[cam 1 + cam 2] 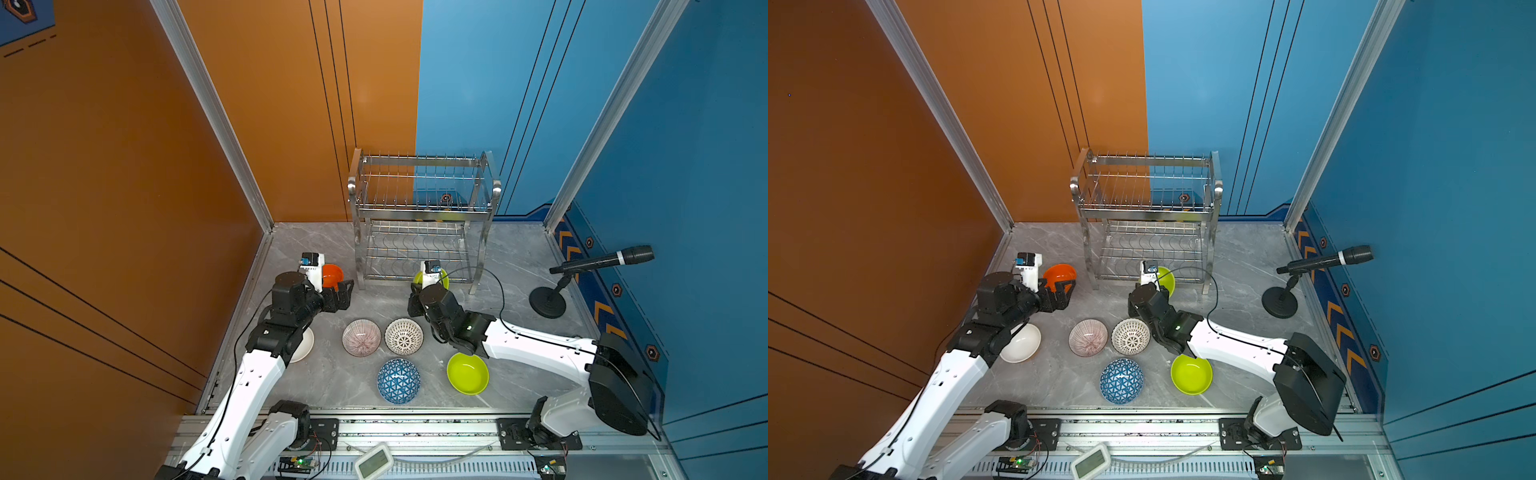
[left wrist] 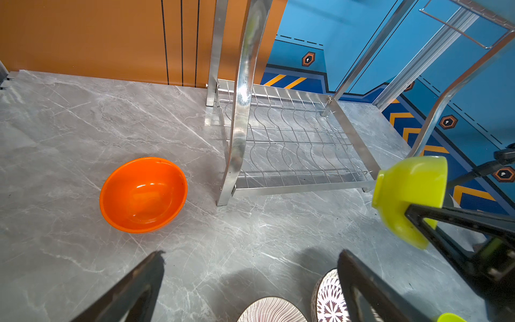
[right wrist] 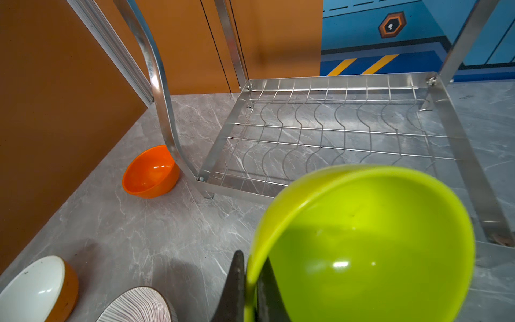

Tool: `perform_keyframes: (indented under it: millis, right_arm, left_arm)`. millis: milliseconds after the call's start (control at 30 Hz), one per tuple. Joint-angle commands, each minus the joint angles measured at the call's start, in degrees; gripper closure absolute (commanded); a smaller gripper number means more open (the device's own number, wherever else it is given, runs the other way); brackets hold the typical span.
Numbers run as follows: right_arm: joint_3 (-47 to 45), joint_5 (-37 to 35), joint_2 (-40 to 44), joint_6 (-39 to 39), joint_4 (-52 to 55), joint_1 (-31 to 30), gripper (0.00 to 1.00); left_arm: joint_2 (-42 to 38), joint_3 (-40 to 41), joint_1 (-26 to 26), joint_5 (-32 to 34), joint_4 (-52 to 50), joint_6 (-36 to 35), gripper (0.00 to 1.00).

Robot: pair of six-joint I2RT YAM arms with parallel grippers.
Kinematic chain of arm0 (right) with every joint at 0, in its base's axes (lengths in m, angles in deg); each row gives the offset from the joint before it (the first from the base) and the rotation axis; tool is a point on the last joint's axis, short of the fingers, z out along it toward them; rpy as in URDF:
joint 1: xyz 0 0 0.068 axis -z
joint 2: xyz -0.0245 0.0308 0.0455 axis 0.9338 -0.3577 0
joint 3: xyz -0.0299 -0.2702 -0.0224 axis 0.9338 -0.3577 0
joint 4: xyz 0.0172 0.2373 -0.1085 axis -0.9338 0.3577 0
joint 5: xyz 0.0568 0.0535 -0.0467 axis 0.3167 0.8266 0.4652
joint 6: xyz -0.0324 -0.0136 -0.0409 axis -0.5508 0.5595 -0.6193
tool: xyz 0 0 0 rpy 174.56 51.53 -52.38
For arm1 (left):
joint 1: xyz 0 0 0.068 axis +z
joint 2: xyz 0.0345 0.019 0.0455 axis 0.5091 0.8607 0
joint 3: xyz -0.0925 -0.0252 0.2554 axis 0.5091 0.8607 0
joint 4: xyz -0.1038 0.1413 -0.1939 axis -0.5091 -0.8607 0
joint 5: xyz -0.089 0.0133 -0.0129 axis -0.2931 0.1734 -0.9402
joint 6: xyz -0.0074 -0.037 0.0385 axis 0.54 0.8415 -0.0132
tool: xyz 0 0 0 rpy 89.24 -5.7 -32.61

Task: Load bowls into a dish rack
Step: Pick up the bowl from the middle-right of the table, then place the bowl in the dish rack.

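Note:
The steel dish rack (image 1: pixel 419 208) stands at the back of the table with both tiers bare. My right gripper (image 3: pixel 250 264) is shut on the rim of a lime-green bowl (image 3: pixel 362 245), held tilted just in front of the rack's lower tier (image 3: pixel 334 125). My left gripper (image 1: pixel 347 293) is open and holds nothing, beside an orange bowl (image 1: pixel 332 275) that sits upright left of the rack. On the table lie a white bowl (image 1: pixel 303 347), a pinkish striped bowl (image 1: pixel 361 337), a lattice bowl (image 1: pixel 404 336), a blue-white bowl (image 1: pixel 398 381) and a second lime-green bowl (image 1: pixel 467 373).
A microphone (image 1: pixel 602 262) on a black round base (image 1: pixel 547 302) stands at the right edge. Orange and blue walls close in the table on three sides. The left arm covers part of the white bowl.

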Motion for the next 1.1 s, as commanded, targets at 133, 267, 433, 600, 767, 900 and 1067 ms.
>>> perform_keyframes:
  millis: [133,267,433,600,767,900,1067]
  right_arm:
    - [5.2,2.4,-7.7,6.1,-14.6,1.3,1.00]
    - [6.2,5.4,-11.6,10.2,-19.5,2.6,1.00]
    - [9.5,8.8,-16.6,13.7,-23.8,3.7,1.00]
    - [14.4,12.3,-21.7,17.1,-25.9,5.1,1.00]
    - [18.9,16.7,-26.4,21.6,-28.6,7.6,1.00]
    - [22.0,19.9,-29.9,25.0,-31.3,10.2,1.00]
    - [26.5,24.3,-35.1,28.5,-34.4,13.2,1.00]
  left_arm:
    - [0.7,0.8,1.8,-1.7,0.4,0.2,0.02]
    - [0.5,0.9,2.5,-2.6,3.1,0.5,0.02]
    - [0.5,1.1,3.7,-4.0,4.0,1.2,0.02]
    - [-0.1,1.3,4.0,-6.0,4.4,1.6,0.02]
    - [-0.3,1.6,3.8,-9.3,5.3,1.7,0.02]
    - [0.0,1.8,3.6,-11.8,6.1,2.0,0.02]
    - [0.4,1.9,3.1,-13.8,6.5,1.8,0.02]
